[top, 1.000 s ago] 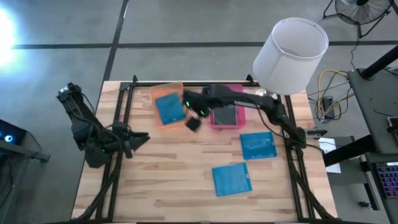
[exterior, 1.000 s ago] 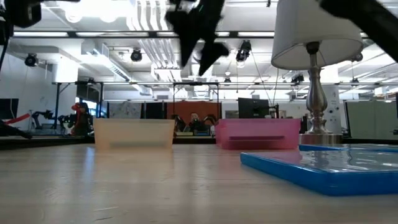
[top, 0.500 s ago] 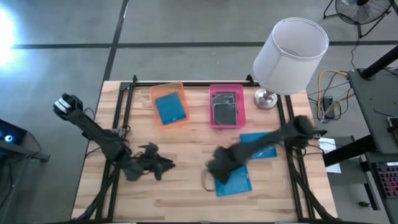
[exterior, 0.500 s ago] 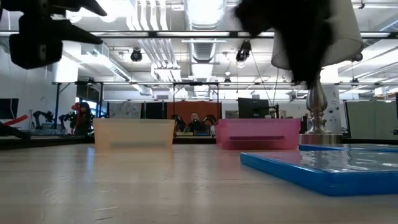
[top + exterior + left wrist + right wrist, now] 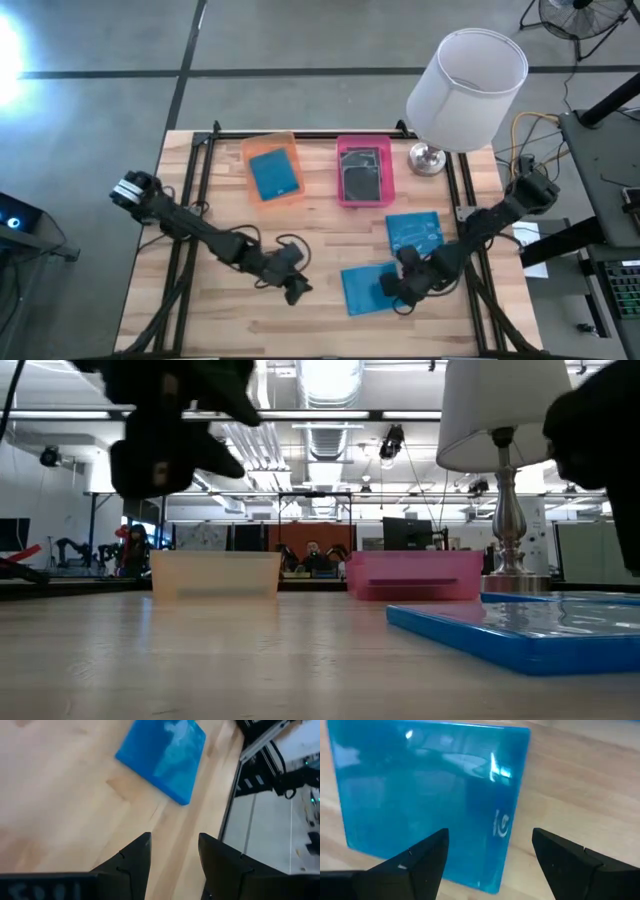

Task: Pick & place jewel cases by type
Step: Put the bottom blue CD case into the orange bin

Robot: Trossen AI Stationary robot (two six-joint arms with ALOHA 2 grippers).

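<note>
Two blue jewel cases lie flat on the wooden surface (image 5: 250,330): near blue case (image 5: 366,289) toward the front edge, far blue case (image 5: 414,233) just behind it and to the right, apart from each other. Third blue case (image 5: 273,173) sits inside the orange tray (image 5: 250,152); a dark case (image 5: 362,176) with a pale face sits in the pink tray (image 5: 340,195) beside it, possibly more than one stacked, can't tell from above. Right tool (image 5: 388,287) is low over the near blue case's right part; right wrist view shows its fingers (image 5: 410,870) spread wide, released, with the near blue case (image 5: 427,802) lying between and beyond them, nothing gripped. Left tool (image 5: 293,291) is over bare surface just left of the near blue case, not touching it; left wrist view shows its fingers (image 5: 134,862) parted and empty, the near blue case (image 5: 162,757) ahead. White-shaded lamp (image 5: 467,88) stands at the back right corner next to the pink tray. Low view shows both trays at the back and a blue case (image 5: 520,625) in the right foreground.
</note>
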